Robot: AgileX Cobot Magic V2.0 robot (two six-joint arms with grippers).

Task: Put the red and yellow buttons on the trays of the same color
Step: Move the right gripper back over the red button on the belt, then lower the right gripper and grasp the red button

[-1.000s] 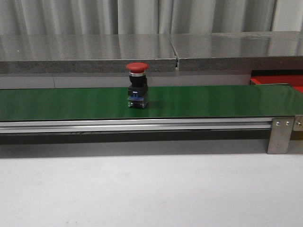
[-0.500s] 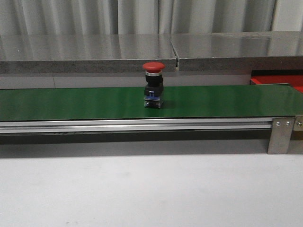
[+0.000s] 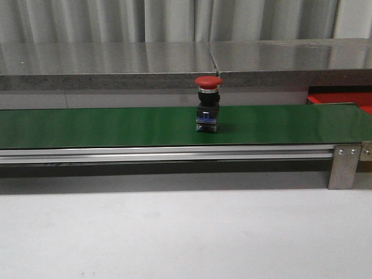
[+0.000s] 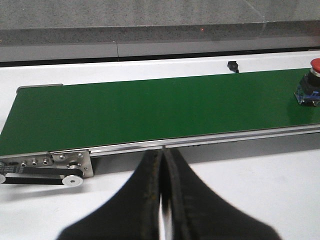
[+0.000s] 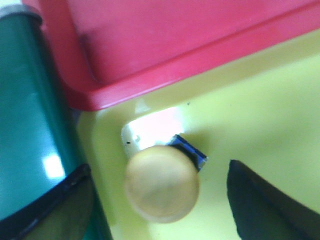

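1. Green is the long belt that runs across the middle of the front view from the left edge to the right; it lies on a pale metal rail with a small bracket near the lower right.
2. On this belt, a little right of the centre of the frame, stands upright the red button, with a glossy red cap over a dark body and a small blue part at the foot.
3. Below the belt, a plain white table fills the lower part of the front view. Behind the belt is a grey stone-like ledge, and above it hang pale pleated curtains.
4. At the right edge of the front view, just behind the end of the belt, a piece of the red tray is visible.
5. In the left wrist view, the left gripper is at the bottom centre, above the white table and near the belt; its black fingers are pressed together with nothing between them. The red button is at the far right edge there.
6. In the right wrist view, the right gripper is spread wide and holds nothing. Between its dark fingers, touching neither, the yellow button stands on the yellow tray, near the tray's corner.
7. The red tray fills the upper part of this view, and its rim lies just beside the yellow tray. The picture is blurred.
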